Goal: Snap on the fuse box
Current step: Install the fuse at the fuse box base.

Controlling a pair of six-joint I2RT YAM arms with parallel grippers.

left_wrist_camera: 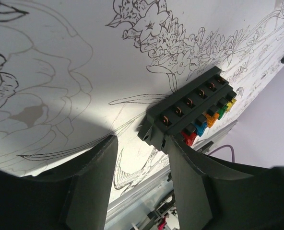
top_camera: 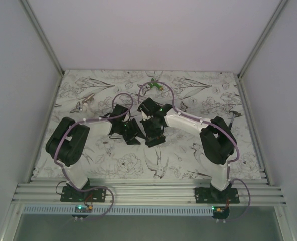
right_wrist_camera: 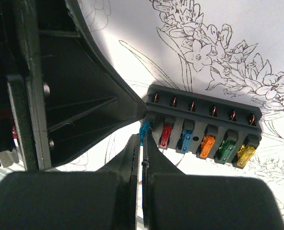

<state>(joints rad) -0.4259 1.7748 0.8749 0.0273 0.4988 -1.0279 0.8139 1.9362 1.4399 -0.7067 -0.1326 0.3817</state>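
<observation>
1. The right pincer (right_wrist_camera: 143,143) is pressing its jaws fully together, pinching a small blue fuse (right_wrist_camera: 144,130) between the tips.
2. The fuse box (right_wrist_camera: 204,115) is lying flat on the flower-printed table (right_wrist_camera: 257,28), at about 3 o'clock from those tips in the right wrist view. The blue fuse is meeting the box's left-end slot (whether it is seated there cannot be told).
3. A row of fuses (right_wrist_camera: 207,146) is sitting in the slots beside it, running toward 3 o'clock: red, blue, orange, green, yellow.
4. The left pincer is holding its jaws roughly half apart and gripping nothing, and bare table is showing between them.
5. In the left wrist view the box is stretching away from the tips toward 2 o'clock. Its near end is sitting just past them, nearer the finger (left_wrist_camera: 190,182) on that view's right, which is overlapping the box's lower corner. The other finger is standing clear of it.
6. In the right wrist view that arm's finger is pointing in from 9 o'clock, its tip touching the box's left end.
7. From above, both pincers are crowding together at the table's centre and covering the box. A green-and-white gadget (top_camera: 156,86) is lying at 12 o'clock from them, well apart.
</observation>
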